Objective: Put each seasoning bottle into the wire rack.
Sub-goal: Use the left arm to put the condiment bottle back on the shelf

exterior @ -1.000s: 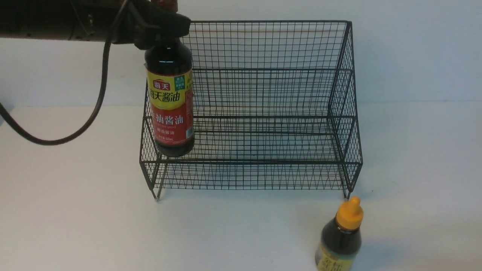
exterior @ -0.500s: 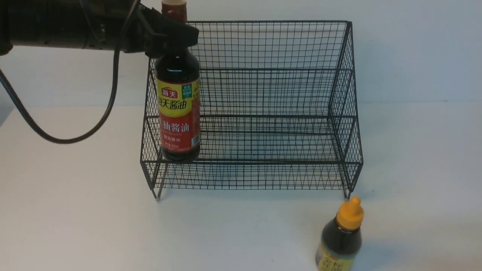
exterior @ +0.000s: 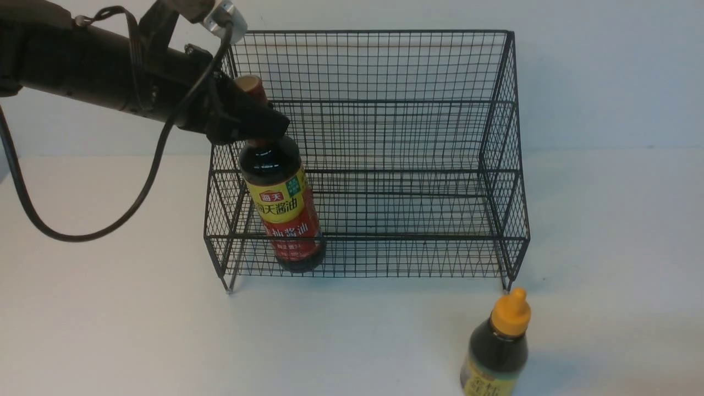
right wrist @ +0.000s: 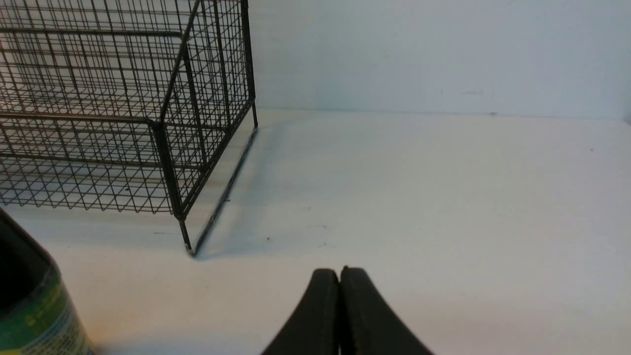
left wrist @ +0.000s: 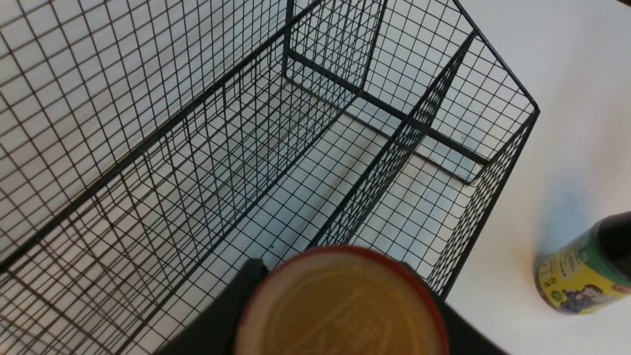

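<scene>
left end effector [exterior: 263,125]: pinching the tall bottle's red neck just under the gold cap, upper left of centre in the front view.
tall bottle [exterior: 283,212]: tilted, cap toward the upper left; base inside the rack's lowest front tier, behind the front mesh, near its left end. contact with the tier floor: cannot tell.
rack [exterior: 385,31]: on the tabletop [exterior: 110,319], centre of the frame.
short bottle [exterior: 498,352]: upright on the tabletop, lower right, outside the rack, near its front right foot.
right end effector [right wrist: 340,305]: tips pressed together, above the tabletop, bottom centre of the right wrist view.
</scene>
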{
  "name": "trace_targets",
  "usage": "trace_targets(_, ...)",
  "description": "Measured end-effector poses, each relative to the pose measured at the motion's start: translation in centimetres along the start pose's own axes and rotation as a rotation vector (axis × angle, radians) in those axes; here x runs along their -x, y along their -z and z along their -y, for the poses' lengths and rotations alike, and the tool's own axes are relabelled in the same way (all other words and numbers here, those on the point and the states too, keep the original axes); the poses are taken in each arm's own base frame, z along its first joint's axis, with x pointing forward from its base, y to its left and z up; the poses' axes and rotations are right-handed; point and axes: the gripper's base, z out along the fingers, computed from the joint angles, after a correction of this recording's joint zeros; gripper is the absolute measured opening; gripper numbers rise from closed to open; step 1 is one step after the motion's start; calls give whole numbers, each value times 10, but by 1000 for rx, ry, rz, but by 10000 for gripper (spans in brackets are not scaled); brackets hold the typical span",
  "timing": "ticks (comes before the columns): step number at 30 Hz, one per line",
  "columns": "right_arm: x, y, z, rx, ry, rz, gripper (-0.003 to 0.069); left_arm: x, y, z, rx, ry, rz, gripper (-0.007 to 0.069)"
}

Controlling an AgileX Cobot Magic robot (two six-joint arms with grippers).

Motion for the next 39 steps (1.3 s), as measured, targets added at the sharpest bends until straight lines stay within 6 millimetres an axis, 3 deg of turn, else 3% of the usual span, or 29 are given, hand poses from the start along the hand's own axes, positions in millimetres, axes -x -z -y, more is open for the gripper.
trace_targets(26, 0, 0, 0, 0, 0, 0, -15, 1, 0, -1, 7, 14, 7, 272)
trace_targets(39, 0, 0, 0, 0, 0, 0, -15, 12, 6, 7, -44, 86, 94, 398)
